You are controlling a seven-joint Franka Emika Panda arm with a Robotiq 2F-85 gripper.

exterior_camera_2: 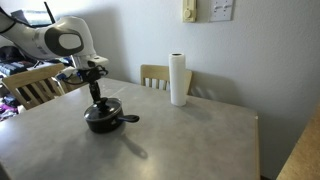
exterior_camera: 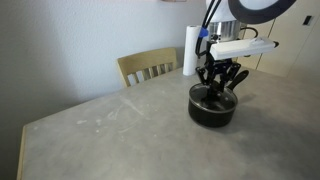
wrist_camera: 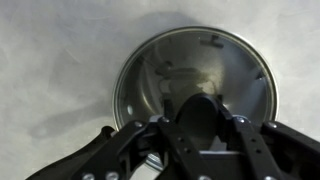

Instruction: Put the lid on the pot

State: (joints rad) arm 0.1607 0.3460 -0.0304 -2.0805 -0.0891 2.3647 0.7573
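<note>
The black pot [exterior_camera: 212,112] stands on the grey table, its long handle pointing sideways in an exterior view [exterior_camera_2: 128,119]. The clear glass lid [wrist_camera: 190,65] with its metal rim lies level over the pot's mouth. My gripper [wrist_camera: 200,110] points straight down over the pot, and its two fingers flank and touch the lid's dark knob, shut on it. In both exterior views the gripper [exterior_camera: 218,82] [exterior_camera_2: 97,95] sits right on top of the pot [exterior_camera_2: 102,122]. The pot's inside shows through the lid.
A tall white paper-towel roll [exterior_camera: 190,50] [exterior_camera_2: 179,80] stands upright behind the pot near the wall. Wooden chairs [exterior_camera: 150,68] [exterior_camera_2: 35,85] stand at the table's edges. The grey table [exterior_camera: 110,135] [exterior_camera_2: 190,140] stretches wide around the pot.
</note>
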